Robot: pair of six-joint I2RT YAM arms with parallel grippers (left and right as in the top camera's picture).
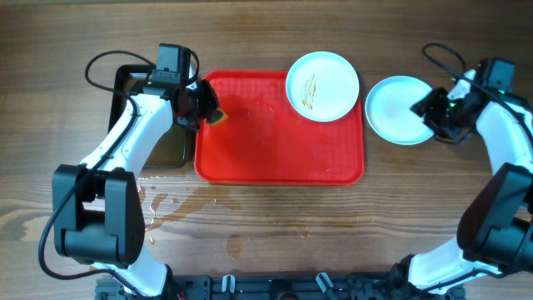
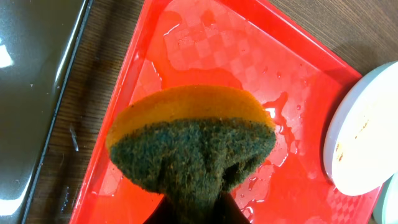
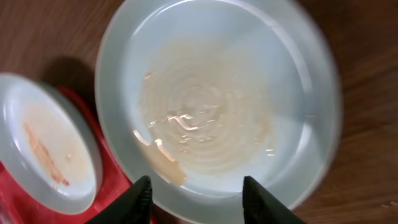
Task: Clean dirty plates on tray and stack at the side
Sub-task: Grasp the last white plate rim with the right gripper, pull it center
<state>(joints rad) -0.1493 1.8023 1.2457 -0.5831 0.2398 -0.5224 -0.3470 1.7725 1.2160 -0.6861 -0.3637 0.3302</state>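
Overhead: my left gripper [image 1: 200, 107] sits at the tray's [image 1: 275, 158] far-left corner, and a smeared plate [image 1: 322, 86] lies in its far-right corner. Left wrist: I pinch a sponge [image 2: 193, 143] above the wet tray. Right wrist: my right gripper [image 3: 200, 199], fingers spread, hovers over a wet plate [image 3: 217, 106] beside the tray.

A black pan [image 1: 171, 148] and wet spills [image 1: 179, 204] lie on the wooden table [image 1: 275, 225], a pinched orange-green sponge [image 2: 193, 146] nearby.

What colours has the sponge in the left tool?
The sponge is orange with a dark green side; clearest in left wrist view.
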